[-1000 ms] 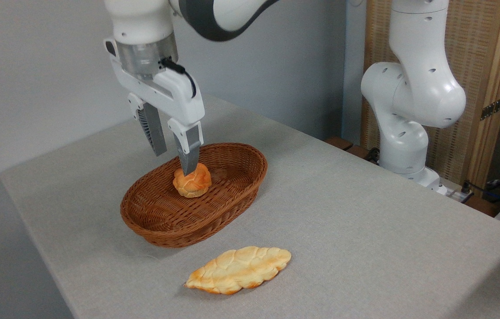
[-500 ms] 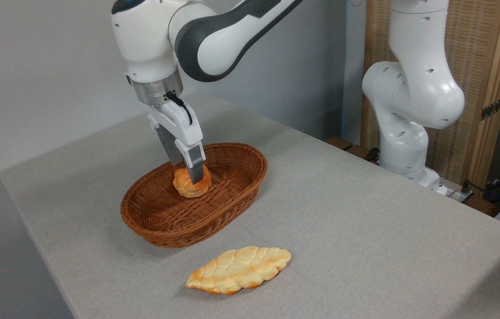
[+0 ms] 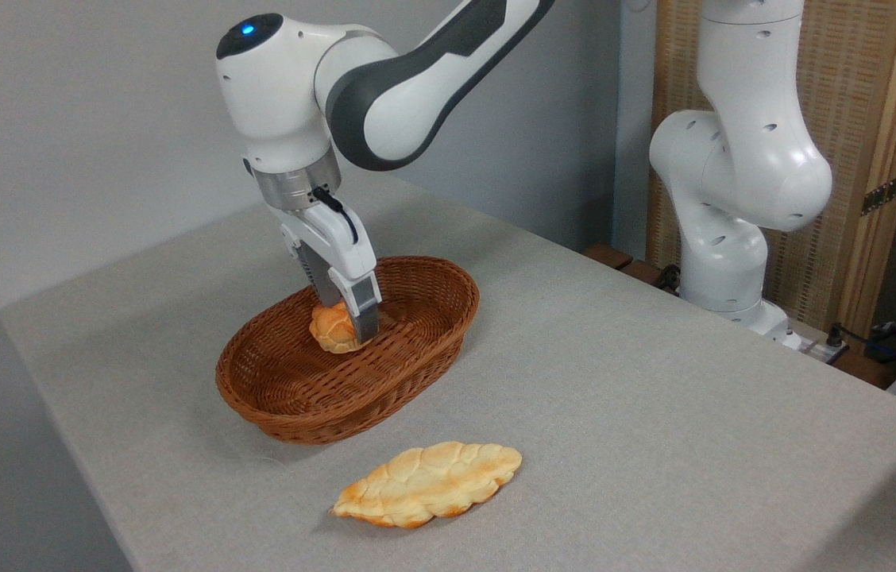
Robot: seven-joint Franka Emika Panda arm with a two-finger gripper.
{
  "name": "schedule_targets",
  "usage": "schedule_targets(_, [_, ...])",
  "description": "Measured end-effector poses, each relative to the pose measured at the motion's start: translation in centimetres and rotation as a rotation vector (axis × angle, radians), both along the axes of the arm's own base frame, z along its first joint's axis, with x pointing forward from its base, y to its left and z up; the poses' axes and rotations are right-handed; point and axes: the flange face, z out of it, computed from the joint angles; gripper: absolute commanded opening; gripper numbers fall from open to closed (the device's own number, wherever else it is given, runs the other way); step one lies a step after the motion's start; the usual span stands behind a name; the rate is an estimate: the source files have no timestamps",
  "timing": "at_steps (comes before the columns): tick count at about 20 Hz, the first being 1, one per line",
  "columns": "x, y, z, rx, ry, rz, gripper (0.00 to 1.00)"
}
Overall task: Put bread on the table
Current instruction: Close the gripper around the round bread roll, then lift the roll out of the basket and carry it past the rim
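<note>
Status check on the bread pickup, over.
Hand down in the basket, fingers around the round bun; grip not confirmed. Bun not lifted. Flat loaf on the table, clear of the basket.

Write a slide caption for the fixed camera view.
Gripper lowered around the bun in the wicker basket; flat loaf on the table.

matt grey cloth covers the tabletop (image 3: 615, 381); the basket (image 3: 416, 357) is rough brown wicker; the arm (image 3: 384, 87) is glossy white plastic.
</note>
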Motion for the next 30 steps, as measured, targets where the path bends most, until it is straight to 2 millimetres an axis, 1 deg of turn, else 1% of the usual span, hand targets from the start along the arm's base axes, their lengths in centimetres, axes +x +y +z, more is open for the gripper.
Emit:
schedule_targets(1, [-0.1,-0.2,-0.3,-0.002,-0.009,-0.002,0.7])
schedule_targets(3, [-0.2,-0.3,-0.7,-0.003,-0.014,-0.003,0.42])
schedule_targets(4, [-0.2,-0.3,-0.7,-0.003,-0.016,-0.002,0.34])
schedule_targets(15, [-0.2,-0.4,-0.7,-0.004,-0.018,-0.004,0.34])
schedule_targets(17, [-0.2,-0.4,-0.7,-0.004,-0.018,-0.004,0.32])
schedule_targets(21, [-0.3,-0.4,-0.6,-0.005,-0.021,-0.006,0.32])
schedule_targets(23, [-0.3,-0.3,-0.4,-0.006,-0.023,-0.018,0.3])
schedule_targets(25, [-0.5,0.0,0.3,0.003,0.01,-0.054,0.28])
schedule_targets(27, [-0.5,1.0,1.5,0.014,0.065,-0.105,0.28])
schedule_targets(29, [-0.1,2.9,3.4,0.009,0.097,-0.149,0.28])
schedule_targets(30, [0.4,4.6,5.1,-0.002,0.098,-0.174,0.28])
